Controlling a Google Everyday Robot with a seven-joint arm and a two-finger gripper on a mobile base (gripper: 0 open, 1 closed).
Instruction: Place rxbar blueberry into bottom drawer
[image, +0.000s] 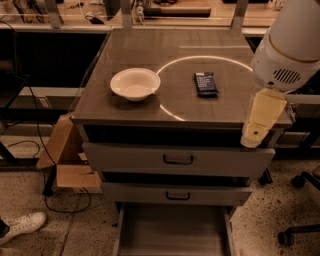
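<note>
Our tool (255, 131) hangs at the right front corner of the surface (135, 47); we cannot tell whether it is spread or pressed together. The bar (205, 83) lies flat on the surface, left of the tool and apart from it. A bowl (135, 83) sits further left. Below, the bottom drawer (172, 235) stands pulled out.

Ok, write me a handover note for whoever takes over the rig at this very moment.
Gripper: hangs at the right front edge of the cabinet top, away from the bar.
Snack bar: lies flat on the cabinet top, right of the white bowl and apart from it.
Bottom drawer: pulled open, with no bar in it.
Done: drawer open.
Left: grasp the bar, carry it down, set it in the drawer.
</note>
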